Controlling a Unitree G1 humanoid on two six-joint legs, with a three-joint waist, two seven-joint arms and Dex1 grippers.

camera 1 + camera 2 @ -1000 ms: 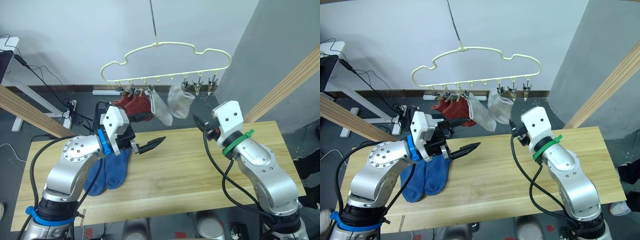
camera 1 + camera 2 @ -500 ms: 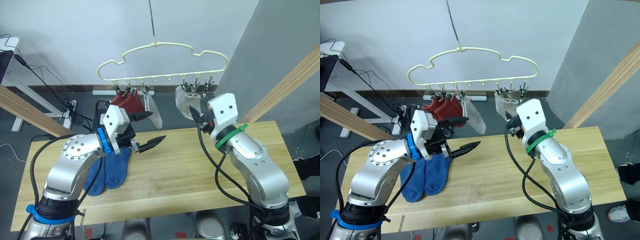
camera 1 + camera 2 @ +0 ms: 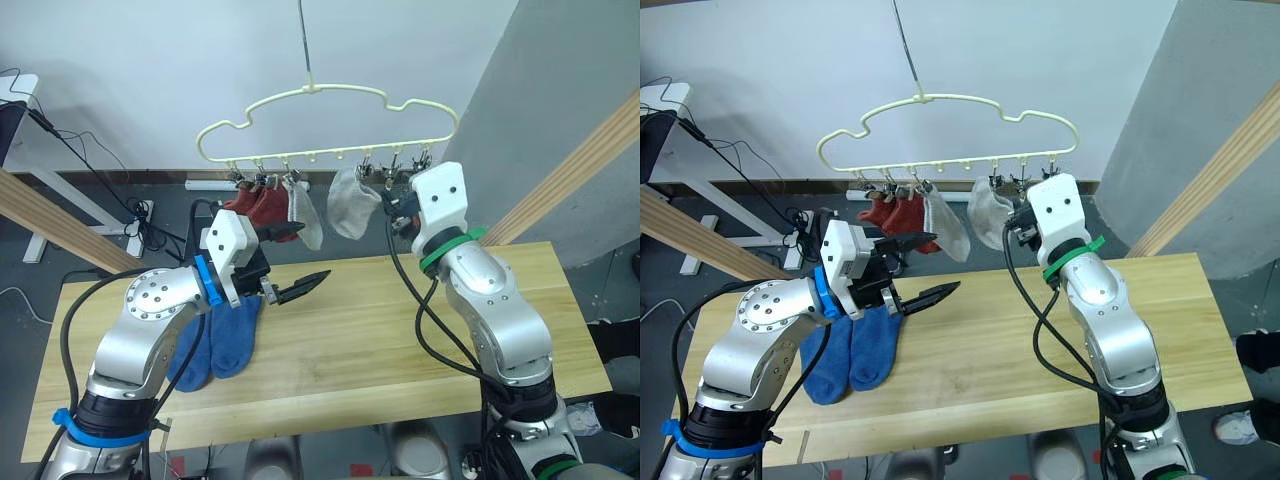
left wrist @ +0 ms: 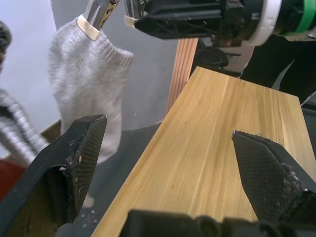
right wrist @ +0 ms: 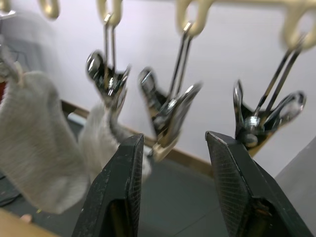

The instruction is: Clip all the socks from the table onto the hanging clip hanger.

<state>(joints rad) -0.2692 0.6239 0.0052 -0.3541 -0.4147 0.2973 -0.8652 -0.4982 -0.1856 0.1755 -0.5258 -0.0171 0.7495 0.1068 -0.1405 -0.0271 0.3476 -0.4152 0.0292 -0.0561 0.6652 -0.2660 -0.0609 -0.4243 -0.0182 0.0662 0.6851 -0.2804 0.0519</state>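
The pale-yellow clip hanger [image 3: 330, 125] hangs by its long hook above the far edge of the tabletop [image 3: 380, 340], its row of silver clips [image 5: 170, 111] along the bottom wire. Two rust red socks [image 3: 258, 207] dangle from the clips toward nine o'clock, then a light grey sock [image 3: 303, 211] just beside them, and a second light grey sock [image 3: 350, 203] nearer the middle — all four off the wood. The two blue socks [image 3: 215, 345] lie side by side on the tabletop at about eight o'clock, partly under the left arm. The left end effector [image 3: 290, 262] hovers over the wood with its fingers spread wide and nothing between them. The right end effector [image 5: 173, 197] is raised to the hanger's three o'clock end, fingers parted and empty, a bare clip just ahead of the gap — not touching either finger
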